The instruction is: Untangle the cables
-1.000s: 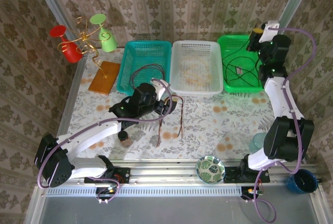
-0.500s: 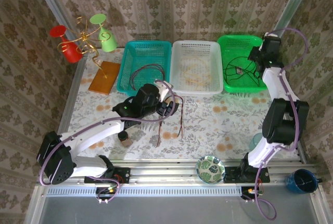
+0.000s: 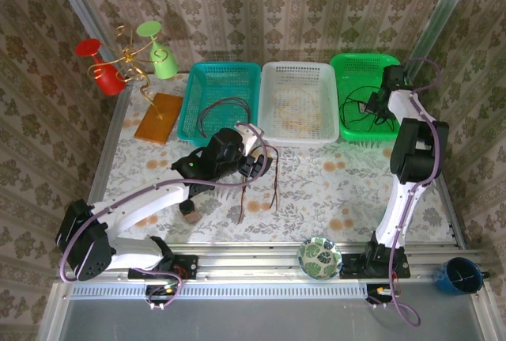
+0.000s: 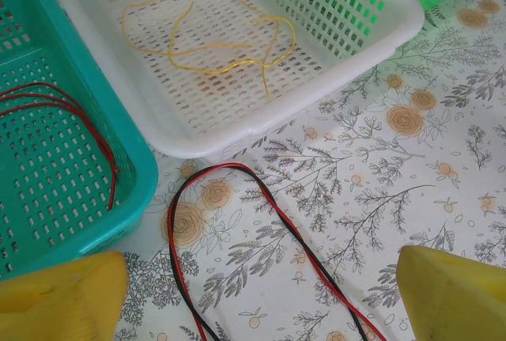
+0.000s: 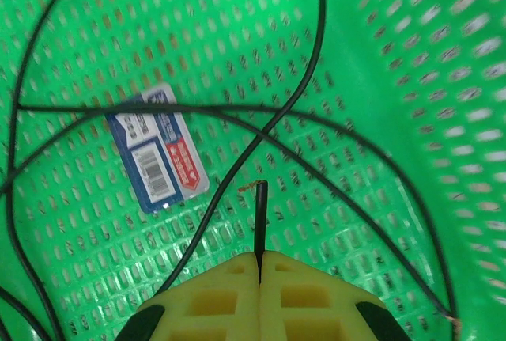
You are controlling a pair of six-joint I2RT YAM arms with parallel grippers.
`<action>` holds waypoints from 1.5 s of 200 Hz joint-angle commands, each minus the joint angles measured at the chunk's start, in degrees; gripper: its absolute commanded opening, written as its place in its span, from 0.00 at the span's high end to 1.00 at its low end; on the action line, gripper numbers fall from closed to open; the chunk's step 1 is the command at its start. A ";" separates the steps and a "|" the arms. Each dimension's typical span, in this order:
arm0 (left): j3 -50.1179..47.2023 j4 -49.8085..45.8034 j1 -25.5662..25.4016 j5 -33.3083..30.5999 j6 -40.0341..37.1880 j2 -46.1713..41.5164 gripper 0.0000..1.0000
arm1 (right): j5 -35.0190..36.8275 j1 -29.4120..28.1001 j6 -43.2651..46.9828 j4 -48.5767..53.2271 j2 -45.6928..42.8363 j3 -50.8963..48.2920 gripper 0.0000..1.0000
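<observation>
The black cable lies in loose loops on the floor of the green basket, crossing over a blue and white label stuck to the mesh. One short end of it stands up between the pads of the right gripper, whose jaws are pressed together with no gap, pinching that end. The yellow cable rests by itself in a loose curl inside the white basket, the middle one of the three. The dark red cable sits in the teal basket on the left, curving along its floor. A red-and-black cable lies on the floral table just in front of the white and teal baskets, bent into a narrow loop whose two strands run back toward the near edge. The left gripper hangs over that loop with its yellow fingers spread wide to either side, gripping nothing. In the top view a brown wooden block lies beside the teal basket, a gold stand with red and green cups occupies the far left corner, and a leaf-patterned bowl sits at the near edge between the arm bases.
</observation>
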State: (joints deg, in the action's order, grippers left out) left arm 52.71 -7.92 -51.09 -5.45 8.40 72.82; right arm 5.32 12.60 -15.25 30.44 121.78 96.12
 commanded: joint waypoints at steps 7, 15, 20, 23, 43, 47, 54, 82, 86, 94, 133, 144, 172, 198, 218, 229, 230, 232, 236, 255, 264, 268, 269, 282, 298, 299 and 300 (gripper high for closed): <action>1.18 -0.60 -0.61 -1.01 0.41 0.14 0.11 | -2.16 0.06 -0.02 4.98 1.42 2.92 1.00; 0.97 -0.60 -0.75 -1.13 0.34 0.02 0.11 | -2.56 0.06 0.51 5.48 1.78 3.41 1.00; 0.97 -0.62 -0.73 -1.17 0.50 -0.04 0.11 | -2.89 0.05 0.75 5.96 2.13 3.85 1.00; 0.87 -0.50 -0.72 -1.26 0.56 -0.04 0.11 | -3.05 0.07 0.77 6.42 2.32 4.15 1.00; 0.60 -0.38 -0.89 -1.65 0.52 -0.29 0.11 | -3.89 0.34 1.19 8.56 2.85 5.65 1.00; 0.60 -0.42 -0.89 -1.67 0.48 -0.33 0.11 | -3.91 0.40 1.22 8.69 2.66 5.67 0.97; 0.64 -0.47 -0.90 -1.82 0.39 -0.44 0.11 | -3.98 0.62 1.22 8.76 2.05 5.59 0.88; 0.29 -0.51 -0.98 -2.55 0.39 -1.14 0.11 | -4.62 1.02 1.29 9.42 -1.51 5.90 0.55; 0.16 -0.51 -1.03 -2.64 0.39 -1.25 0.11 | -4.63 1.02 1.35 9.42 -2.17 5.89 0.52; 0.10 -0.59 -0.94 -2.80 0.23 -1.44 0.11 | -4.62 1.02 1.47 9.53 -3.49 5.86 0.47; -0.36 -0.78 -0.95 -3.33 0.38 -2.28 0.11 | -5.45 0.93 2.15 9.92 -11.24 3.29 0.30; -0.58 -0.99 -1.05 -3.50 0.57 -2.50 0.11 | -5.52 0.73 2.15 9.48 -13.95 1.38 0.29; -1.08 -1.71 -1.14 -3.76 1.16 -3.18 0.11 | -4.96 0.38 3.45 8.38 -20.56 -3.36 0.27; -1.71 -2.65 -1.29 -4.33 1.88 -4.01 0.11 | -4.94 -0.83 3.32 8.90 -27.04 -7.05 0.27; -2.41 -3.47 -1.43 -5.66 3.30 -4.91 0.11 | -3.84 -3.05 3.08 8.70 -33.06 -11.14 0.27; -2.69 -4.04 -1.38 -6.17 4.41 -5.43 0.12 | -3.21 -4.67 3.05 8.33 -36.45 -13.61 0.27; -2.69 -4.12 -1.38 -6.24 4.55 -5.46 0.12 | -3.13 -4.90 3.04 8.33 -36.70 -13.77 0.27; -2.70 -4.23 -1.38 -6.33 4.77 -5.55 0.12 | -3.02 -5.23 3.10 8.37 -37.29 -14.25 0.27; -2.76 -4.45 -1.38 -6.41 5.06 -5.70 0.12 | -2.93 -5.94 3.12 8.41 -38.32 -14.91 0.27; -2.76 -5.55 -1.34 -6.00 5.86 -6.10 0.12 | -2.22 -9.97 3.12 9.56 -43.20 -18.16 0.27; -2.11 -6.61 -0.97 -5.51 6.01 -6.29 0.11 | -2.16 -12.16 2.53 10.13 -45.61 -19.94 0.28; -1.78 -7.03 -0.84 -5.26 5.96 -6.36 0.11 | -2.24 -12.99 2.05 10.37 -46.58 -20.84 0.28; -1.67 -7.11 -0.76 -5.22 5.90 -6.37 0.11 | -2.24 -13.23 1.88 10.40 -46.82 -21.08 0.28; -0.35 -8.06 -0.04 -4.23 5.37 -6.46 0.11 | -2.48 -16.48 -0.52 10.69 -49.87 -24.58 0.29; 1.36 -9.86 0.87 -4.21 5.35 -6.38 0.11 | -1.71 -21.46 -3.35 11.65 -53.35 -28.62 0.32; 1.49 -10.02 0.93 -4.21 5.37 -6.37 0.11 | -1.54 -21.82 -3.54 11.70 -53.55 -28.84 0.32; 1.55 -10.15 0.96 -4.21 5.34 -6.37 0.11 | -1.41 -22.18 -3.77 11.73 -53.74 -29.08 0.33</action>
State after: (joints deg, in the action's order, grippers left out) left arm 50.70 -14.28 -51.51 -10.13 12.64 67.48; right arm 1.74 -4.43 -14.31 38.92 71.85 71.90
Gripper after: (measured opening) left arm 0.892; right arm 0.689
